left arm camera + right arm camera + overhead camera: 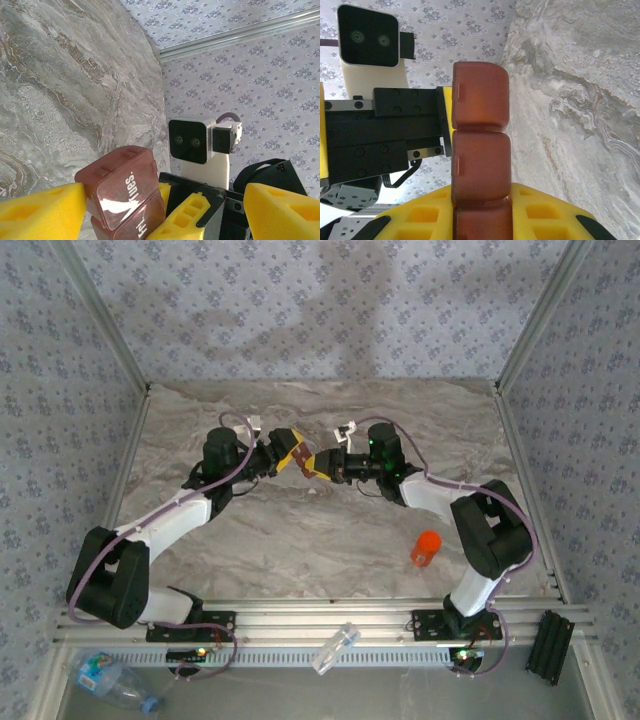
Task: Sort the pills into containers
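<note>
A brown-red weekly pill organizer (pixel 314 466) hangs above the middle of the marble table, between my two grippers. My right gripper (pixel 325 464) is shut on it, and its yellow fingers (pixel 545 207) clamp the strip of compartments (pixel 480 150) from both sides. My left gripper (pixel 290 453) faces it and stands open. Its yellow fingers (pixel 45 212) are spread wide around the end lids marked "Tues." and "Fri." (pixel 127 187), and the left finger is close against the box. The small orange-red pill bottle (pixel 426 547) lies on the table at the right, apart from both grippers.
A clear water bottle with a blue label (pixel 105 675) lies at the near left below the rails. A small clear container (pixel 336 648) rests on the front rail and a black block (pixel 552 645) sits at the near right. Patterned walls enclose the table.
</note>
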Motion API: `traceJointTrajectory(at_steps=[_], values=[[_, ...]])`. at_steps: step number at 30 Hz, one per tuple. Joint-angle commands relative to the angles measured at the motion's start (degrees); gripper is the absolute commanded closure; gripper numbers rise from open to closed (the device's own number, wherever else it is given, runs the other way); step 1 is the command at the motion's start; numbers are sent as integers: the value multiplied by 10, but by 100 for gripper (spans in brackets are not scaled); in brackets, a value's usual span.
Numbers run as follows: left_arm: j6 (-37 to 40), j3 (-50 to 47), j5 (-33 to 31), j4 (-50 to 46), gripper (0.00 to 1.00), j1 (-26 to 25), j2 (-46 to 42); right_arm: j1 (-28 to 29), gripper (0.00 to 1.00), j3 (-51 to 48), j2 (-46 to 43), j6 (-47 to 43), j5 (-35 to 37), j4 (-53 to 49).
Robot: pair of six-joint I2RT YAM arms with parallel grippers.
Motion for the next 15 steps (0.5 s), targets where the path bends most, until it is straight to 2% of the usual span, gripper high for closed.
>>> traceJointTrajectory(at_steps=[1,15], values=[[-1,26,5,14,18,-3,-18,4,90,14,8,-27,6,-36],[-36,36,13,37,18,-11,-34,8,92,29,9,-79,37,-118]])
